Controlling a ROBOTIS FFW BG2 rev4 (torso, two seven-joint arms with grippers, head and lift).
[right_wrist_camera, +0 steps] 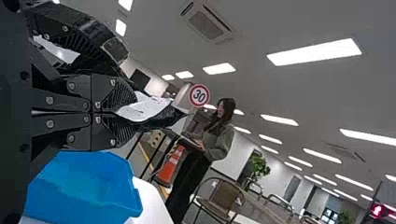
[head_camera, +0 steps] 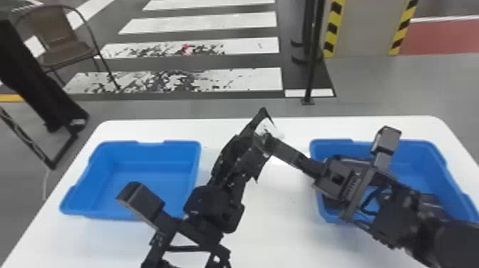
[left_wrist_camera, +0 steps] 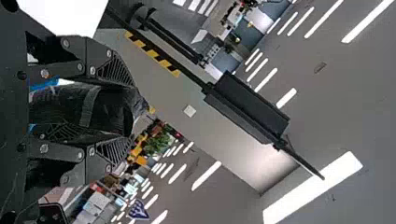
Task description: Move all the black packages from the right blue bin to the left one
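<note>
Between the two blue bins, above the table, a black package (head_camera: 255, 123) with a white label is held by my right gripper. My left gripper (head_camera: 246, 156) is closing around its body; in the left wrist view the package (left_wrist_camera: 65, 105) lies between the fingers of the left gripper (left_wrist_camera: 125, 111). My right gripper (head_camera: 265, 142) is closed on the labelled end; in the right wrist view, the right gripper (right_wrist_camera: 122, 112) pinches the package (right_wrist_camera: 147, 110) at its tips. The left bin (head_camera: 149, 153) stands beyond my left forearm. My right arm crosses over the right bin (head_camera: 420, 149), hiding part of its inside.
Both bins stand on a white table (head_camera: 278, 228). Dark shapes (head_camera: 432, 201) show in the right bin beside the arm; what they are I cannot tell. A brown chair (head_camera: 60, 35) and a black pole (head_camera: 313, 53) stand on the floor past the table.
</note>
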